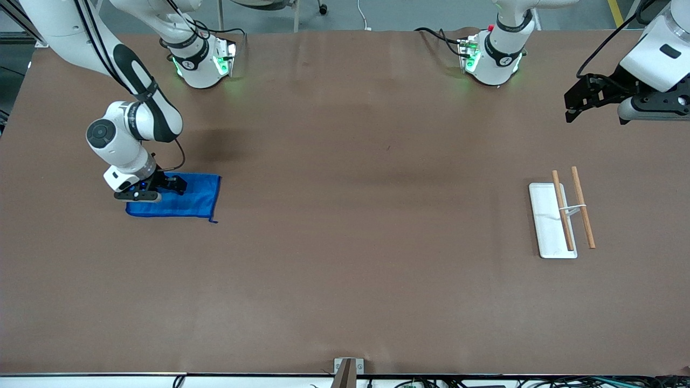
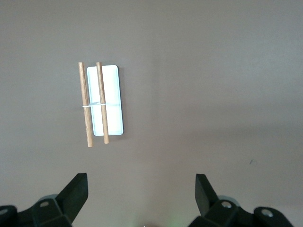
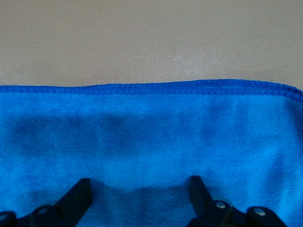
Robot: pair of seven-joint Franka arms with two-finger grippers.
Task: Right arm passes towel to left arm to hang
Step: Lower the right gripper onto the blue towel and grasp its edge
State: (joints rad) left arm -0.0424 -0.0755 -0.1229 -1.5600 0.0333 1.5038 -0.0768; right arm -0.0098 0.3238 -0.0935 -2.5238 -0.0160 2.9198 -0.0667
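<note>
Fingers (image 3: pixel 85 191) of right gripper (image 1: pixel 161 186) spread on fuzzy blue towel (image 1: pixel 188 202); left gripper (image 1: pixel 579 102) hovers, fingers released.

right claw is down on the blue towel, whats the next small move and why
Probably close the right claw to pinch the towel, then lift. Its fingers stand apart, pressed on the flat cloth near the hemmed edge, with nothing gripped yet. The left claw waits open in the air near the wooden rack, so the handover can't start until the towel is off the table.
</note>
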